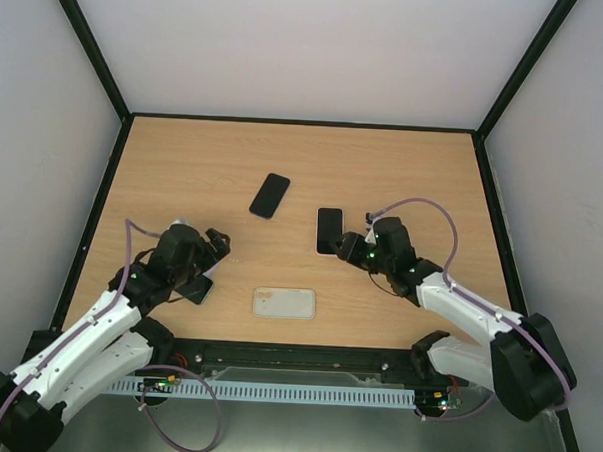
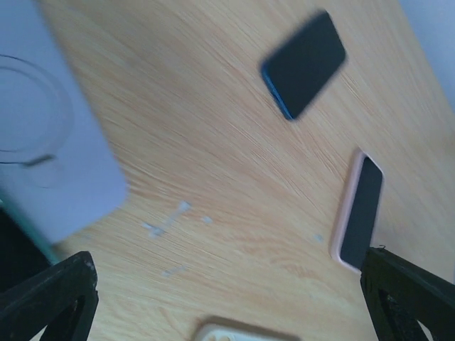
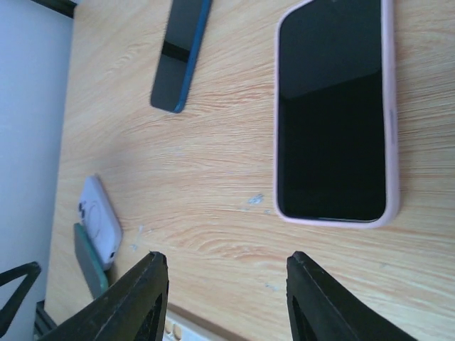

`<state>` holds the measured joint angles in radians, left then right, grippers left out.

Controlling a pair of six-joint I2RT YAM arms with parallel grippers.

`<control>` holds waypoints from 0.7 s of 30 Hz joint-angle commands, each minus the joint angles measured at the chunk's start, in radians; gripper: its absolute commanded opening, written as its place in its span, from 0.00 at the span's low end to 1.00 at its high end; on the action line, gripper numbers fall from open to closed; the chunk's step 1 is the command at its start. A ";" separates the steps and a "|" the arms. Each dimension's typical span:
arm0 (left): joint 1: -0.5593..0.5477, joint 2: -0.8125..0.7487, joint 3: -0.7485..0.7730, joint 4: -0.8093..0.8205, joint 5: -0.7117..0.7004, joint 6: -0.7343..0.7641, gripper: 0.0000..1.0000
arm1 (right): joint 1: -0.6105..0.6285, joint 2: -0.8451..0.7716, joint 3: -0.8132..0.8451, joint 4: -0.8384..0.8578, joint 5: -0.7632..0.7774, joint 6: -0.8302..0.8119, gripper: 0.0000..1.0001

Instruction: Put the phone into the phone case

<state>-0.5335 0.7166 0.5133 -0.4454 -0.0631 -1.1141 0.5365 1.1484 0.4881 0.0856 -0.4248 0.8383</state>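
Wooden table [image 1: 184, 161] bears pink-cased phone [image 3: 333, 114] beyond right fingers [image 3: 138, 305].

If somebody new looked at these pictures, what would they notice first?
Probably the two white-and-black robot arms reaching in from the near edge of the wooden table, with the right gripper open just beside a black phone with a pink rim in the middle. Next, a bare dark phone lies further back to its left, and a pale case lies at the front middle.

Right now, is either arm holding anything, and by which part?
No, nothing is held. The left end effector and right end effector are both open and empty; the pink-cased phone lies untouched before the right one.
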 commanded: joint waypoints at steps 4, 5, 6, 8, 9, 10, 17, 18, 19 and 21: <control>0.127 -0.093 0.029 -0.196 -0.155 -0.086 0.99 | 0.044 -0.137 -0.030 -0.043 0.075 0.007 0.46; 0.139 -0.097 0.031 -0.201 -0.156 -0.088 0.99 | 0.045 -0.148 -0.029 -0.057 0.081 -0.001 0.46; 0.151 -0.100 0.034 -0.208 -0.156 -0.091 0.99 | 0.046 -0.156 -0.029 -0.073 0.086 -0.009 0.46; 0.171 -0.092 0.041 -0.235 -0.158 -0.117 0.99 | 0.050 -0.170 -0.029 -0.088 0.094 -0.014 0.45; 0.178 -0.080 0.043 -0.253 -0.157 -0.132 0.99 | 0.053 -0.174 -0.032 -0.089 0.095 -0.014 0.45; 0.185 -0.060 0.044 -0.270 -0.151 -0.146 0.98 | 0.058 -0.178 -0.035 -0.087 0.095 -0.012 0.45; 0.246 0.115 0.013 -0.302 -0.046 -0.134 0.96 | 0.105 -0.171 -0.074 -0.022 0.107 0.024 0.45; 0.250 0.127 0.008 -0.304 -0.043 -0.136 0.95 | 0.107 -0.165 -0.078 -0.017 0.108 0.025 0.45; 0.256 0.137 0.002 -0.303 -0.041 -0.137 0.95 | 0.109 -0.158 -0.077 -0.016 0.108 0.025 0.44; 0.270 0.149 -0.014 -0.280 -0.029 -0.127 0.94 | 0.112 -0.147 -0.078 -0.009 0.108 0.023 0.44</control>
<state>-0.2859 0.8452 0.5282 -0.7071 -0.1291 -1.2427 0.6376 0.9878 0.4217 0.0391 -0.3435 0.8547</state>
